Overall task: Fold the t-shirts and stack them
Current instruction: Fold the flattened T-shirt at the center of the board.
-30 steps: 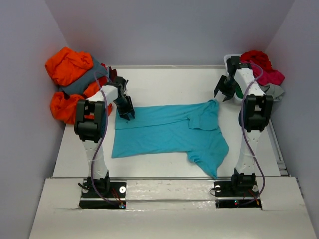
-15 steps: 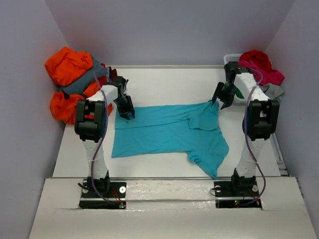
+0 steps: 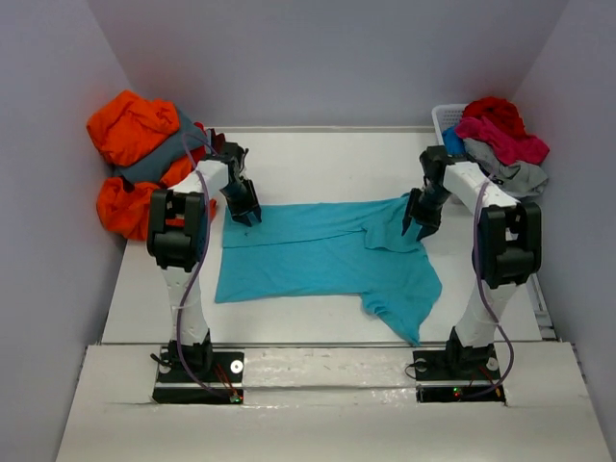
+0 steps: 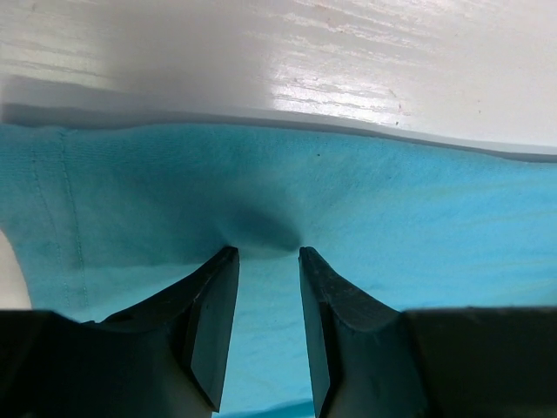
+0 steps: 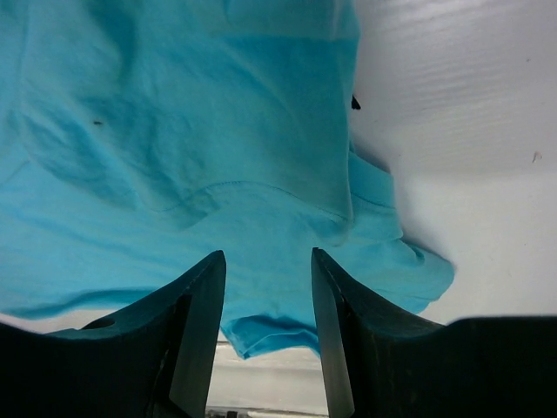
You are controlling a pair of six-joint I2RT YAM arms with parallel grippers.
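A turquoise t-shirt [image 3: 318,255] lies spread flat on the white table [image 3: 318,164], one sleeve bunched at its right and a flap hanging toward the front. My left gripper [image 3: 246,214] rests on the shirt's far left corner. In the left wrist view its jaws [image 4: 265,254] stand apart, tips pressed into the turquoise cloth [image 4: 392,209], which dimples there. My right gripper [image 3: 414,223] hovers over the shirt's far right sleeve, open, with the cloth [image 5: 174,131] lying under its fingers [image 5: 268,254].
Orange and slate grey shirts [image 3: 135,164] are heaped at the back left, off the table's edge. A white slatted basket [image 3: 445,117] at the back right holds red, pink and light grey shirts [image 3: 500,140]. Walls close in on both sides.
The right arm has swung from beside the basket down and left onto the shirt's right sleeve, its jaws narrowing a little. The left gripper has edged slightly farther back on its corner.
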